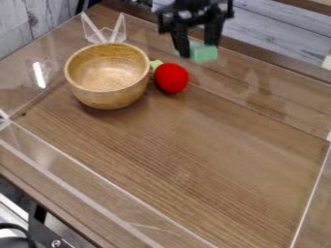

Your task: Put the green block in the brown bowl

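Green block, no readable writing.

Setting: type of room not determinable. Visible: wood-topped desk; robot arm over its far side; pale slatted boards behind; loose dark cables at lower left. Consistent with a robot test station.

You had a brown wooden table in front of you, its planks running diagonally across the view. On it, toward the left, sat the round light-brown bowl, upright. Just to its right lay the red ball, with a small pale-green thing beside the ball's upper left side; you couldn't tell what that was.
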Available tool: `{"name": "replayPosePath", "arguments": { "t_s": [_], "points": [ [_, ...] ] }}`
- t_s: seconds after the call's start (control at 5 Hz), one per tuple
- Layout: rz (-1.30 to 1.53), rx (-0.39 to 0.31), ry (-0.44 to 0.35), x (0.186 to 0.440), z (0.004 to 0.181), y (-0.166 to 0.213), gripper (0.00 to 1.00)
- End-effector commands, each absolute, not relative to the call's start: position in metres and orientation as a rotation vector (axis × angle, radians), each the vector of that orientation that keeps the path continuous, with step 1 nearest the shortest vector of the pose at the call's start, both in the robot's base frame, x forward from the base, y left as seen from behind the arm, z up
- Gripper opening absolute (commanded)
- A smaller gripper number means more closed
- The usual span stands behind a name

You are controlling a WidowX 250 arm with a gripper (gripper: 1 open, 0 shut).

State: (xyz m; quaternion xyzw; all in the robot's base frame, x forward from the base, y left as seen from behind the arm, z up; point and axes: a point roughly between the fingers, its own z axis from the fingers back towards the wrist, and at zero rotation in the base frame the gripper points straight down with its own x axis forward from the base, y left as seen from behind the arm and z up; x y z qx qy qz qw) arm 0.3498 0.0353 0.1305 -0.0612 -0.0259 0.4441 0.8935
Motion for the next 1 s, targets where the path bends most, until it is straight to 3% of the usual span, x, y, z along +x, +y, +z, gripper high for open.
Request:
{"name": "replayPosePath", "arguments": {
  "t_s": [0.0, 0.4, 0.8],
  "points": [
    [0.925, -0.150, -0.149, 0.339, 0.172, 0.059, 0.00],
    [0.923, -0.077, -0.170, 0.310, 0.151, 0.116, 0.00],
    [1.059, 0.018, -0.188, 0.329, 0.113, 0.131, 0.00]
  ]
}}
